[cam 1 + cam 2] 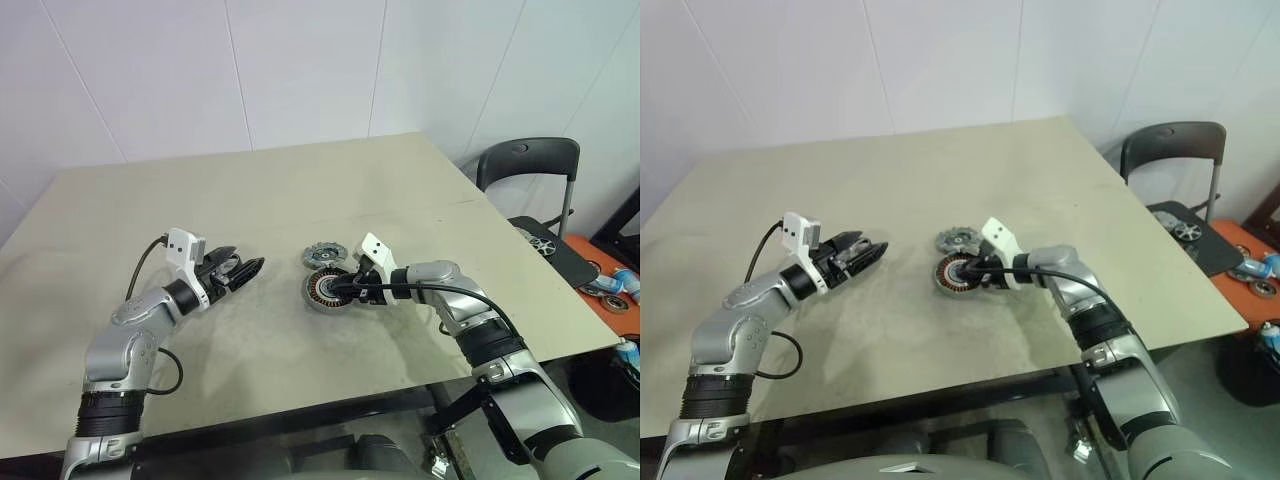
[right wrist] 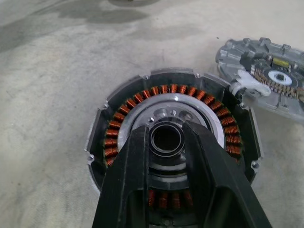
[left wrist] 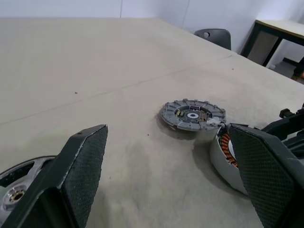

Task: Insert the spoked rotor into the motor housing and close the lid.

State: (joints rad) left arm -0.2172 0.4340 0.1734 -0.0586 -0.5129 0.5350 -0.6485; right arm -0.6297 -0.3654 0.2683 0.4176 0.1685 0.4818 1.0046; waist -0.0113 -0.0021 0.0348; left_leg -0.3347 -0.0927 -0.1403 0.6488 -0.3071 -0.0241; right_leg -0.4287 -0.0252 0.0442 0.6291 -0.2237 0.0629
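Copper-coloured windings ring the inside of the motor housing (image 2: 173, 156), a shallow grey cup lying flat on the beige table (image 1: 300, 200) directly under the right hand (image 1: 340, 288). In the right wrist view that hand's 2 black fingers (image 2: 130, 190) stand narrow, one on each side of a dark round hub at the centre of a silver-grey disc that sits inside the winding ring. This looks like the housing's own centre, gripped by its hub.

The lid (image 1: 323, 256), grey with a notched edge, lies flat on the table just beyond the right hand, at the far side of the housing; whether the 2 rims touch I cannot tell.

The left hand (image 1: 243, 268) hovers above the table, well apart from the housing and pointing toward it, its 2 padded fingers (image 3: 83, 175) spread wide and holding nothing. Close beside that hand, low in its wrist view, the edge of the silver spoked rotor (image 3: 16, 183) shows.

Off the table's edge, on the right hand's side, stands a black chair (image 1: 530, 165).
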